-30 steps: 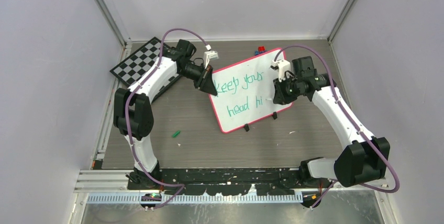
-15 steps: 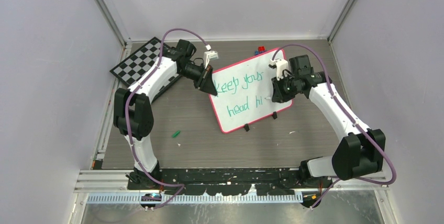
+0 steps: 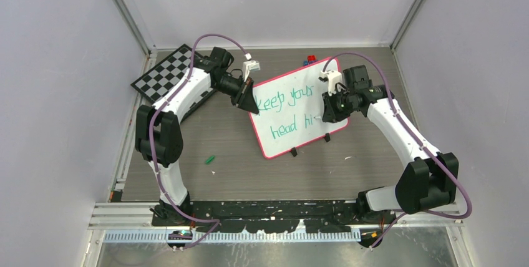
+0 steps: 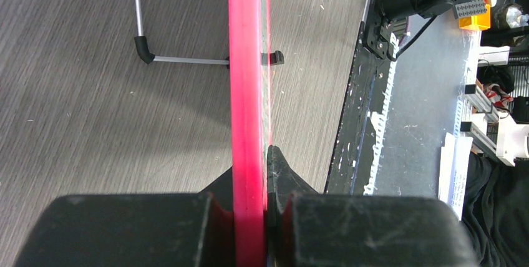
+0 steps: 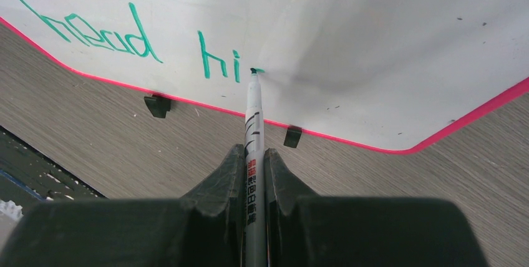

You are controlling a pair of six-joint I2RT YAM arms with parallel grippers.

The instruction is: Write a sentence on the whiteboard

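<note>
L gripper [image 4: 248,176] clamped on whiteboard [image 3: 309,135] rim, R gripper [image 5: 254,162] pinching green marker [image 5: 254,126], tip on board, sentence [image 3: 287,128] at "head hi"

Chessboard [image 3: 163,73] lies left of whiteboard [image 3: 298,110]; apart

right gripper [image 3: 323,116] moved left across whiteboard [image 3: 309,80] | marker [image 5: 254,117] tip beyond "hi" | sentence [image 3: 284,130] gains green stroke

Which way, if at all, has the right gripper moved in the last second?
Yes. In the top view the right gripper has shifted slightly left over the whiteboard, toward the green lettering, while the whiteboard stayed put.
</note>
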